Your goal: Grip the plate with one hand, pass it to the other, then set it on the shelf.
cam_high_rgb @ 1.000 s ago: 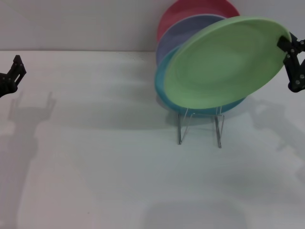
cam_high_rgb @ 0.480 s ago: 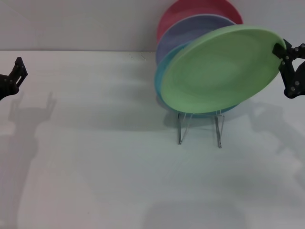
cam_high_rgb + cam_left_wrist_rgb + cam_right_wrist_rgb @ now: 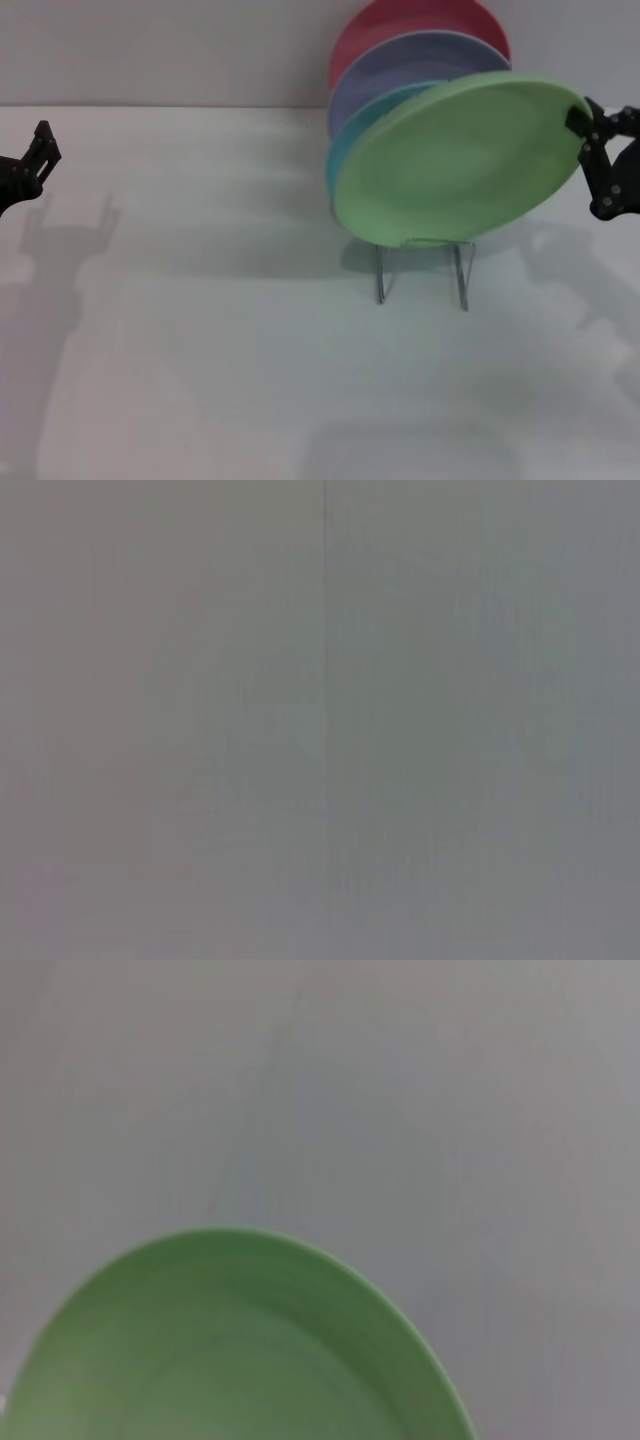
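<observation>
The light green plate point(image 3: 460, 160) is tilted, its smooth face toward the camera, its long axis rising to the right. It is at the front of the wire shelf point(image 3: 422, 268), covering much of the turquoise plate point(image 3: 362, 130); the lavender plate point(image 3: 400, 65) and red plate point(image 3: 400, 25) stand behind. The right gripper point(image 3: 582, 118) is clamped on its right rim. The left gripper point(image 3: 30, 165) is far left; its state I cannot tell.
</observation>
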`<act>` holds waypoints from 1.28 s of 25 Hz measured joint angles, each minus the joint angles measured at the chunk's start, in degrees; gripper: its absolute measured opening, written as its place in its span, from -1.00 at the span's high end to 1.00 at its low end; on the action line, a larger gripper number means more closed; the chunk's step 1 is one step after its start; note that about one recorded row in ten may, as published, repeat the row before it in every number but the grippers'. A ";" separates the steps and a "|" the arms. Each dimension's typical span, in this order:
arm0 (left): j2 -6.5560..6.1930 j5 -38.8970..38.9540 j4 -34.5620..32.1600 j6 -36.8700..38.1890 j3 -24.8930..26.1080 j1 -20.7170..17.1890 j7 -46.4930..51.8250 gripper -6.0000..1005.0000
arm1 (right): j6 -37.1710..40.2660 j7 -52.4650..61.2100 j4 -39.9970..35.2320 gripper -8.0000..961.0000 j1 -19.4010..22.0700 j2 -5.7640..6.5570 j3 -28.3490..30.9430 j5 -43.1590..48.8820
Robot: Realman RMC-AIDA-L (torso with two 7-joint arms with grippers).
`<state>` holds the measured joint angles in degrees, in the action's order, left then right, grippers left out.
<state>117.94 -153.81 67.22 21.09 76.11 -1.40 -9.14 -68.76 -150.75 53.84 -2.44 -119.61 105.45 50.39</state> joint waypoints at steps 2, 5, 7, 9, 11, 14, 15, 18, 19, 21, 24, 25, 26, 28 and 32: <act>0.00 0.00 0.01 0.00 0.00 0.07 0.00 -0.60 | -0.24 -1.26 -0.85 0.78 0.22 -0.03 -0.06 -0.22; 0.00 0.00 0.07 -0.07 0.00 0.12 0.00 -0.60 | -0.33 -1.72 -2.01 0.77 0.60 -0.08 -0.43 -0.41; 0.00 0.00 0.08 -0.52 0.00 0.35 0.00 -0.60 | -0.38 -1.98 -3.46 0.76 0.46 0.03 -0.42 -0.44; 0.00 0.00 0.19 -1.26 0.01 0.69 0.00 -0.60 | -0.39 -2.45 -4.56 0.75 0.20 0.11 -0.33 -0.46; 0.00 0.00 0.34 -2.04 0.01 1.10 0.00 -0.60 | -0.42 -3.26 -5.95 0.75 -0.23 0.13 -0.48 -0.49; 0.00 0.00 0.34 -2.17 0.01 1.30 -0.02 -0.60 | -0.82 -3.34 -6.40 0.74 -0.40 0.16 -0.54 -0.51; 0.00 0.00 0.34 -2.18 0.01 1.37 -0.02 -0.60 | -1.29 -3.35 -6.56 0.67 -0.36 0.16 -0.46 -0.52; 0.04 0.00 0.36 -2.20 -0.02 1.40 -0.01 -0.60 | -4.72 -3.32 -7.61 0.49 -0.30 0.14 -0.03 -2.14; 0.06 0.00 0.39 -2.21 -0.09 1.40 -0.01 -0.60 | -6.69 -3.32 -8.25 0.42 -0.32 0.17 0.06 -3.66; 0.08 0.00 0.55 -2.21 -0.22 1.40 -0.07 -0.60 | -12.84 -3.33 -10.07 -0.11 -0.29 0.25 0.23 -8.66; 0.09 0.00 0.61 -2.06 -0.23 1.34 -0.23 -0.60 | -16.12 -3.32 -11.29 -0.18 -0.24 0.25 0.41 -12.58; 0.09 0.00 0.62 -1.86 -0.24 1.28 -0.31 -0.60 | -17.64 -3.33 -12.20 -0.20 -0.23 0.16 0.54 -15.36; 0.10 0.00 0.63 -1.24 -0.26 1.12 -0.40 -0.60 | -19.94 -3.78 -14.89 -0.22 -0.35 -0.11 0.78 -23.01; 0.10 0.00 0.62 -0.76 -0.26 1.04 -0.43 -0.60 | -20.73 -4.00 -16.40 -0.27 -0.48 -0.19 0.87 -26.90; 0.24 0.00 -3.08 6.24 -1.77 0.88 -0.52 -0.60 | -19.53 -2.65 -25.56 -0.27 -2.07 -0.24 3.51 -46.16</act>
<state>118.18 -153.81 64.14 27.34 74.34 -0.52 -9.66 -88.29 -153.41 28.28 -4.51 -119.85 108.96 4.23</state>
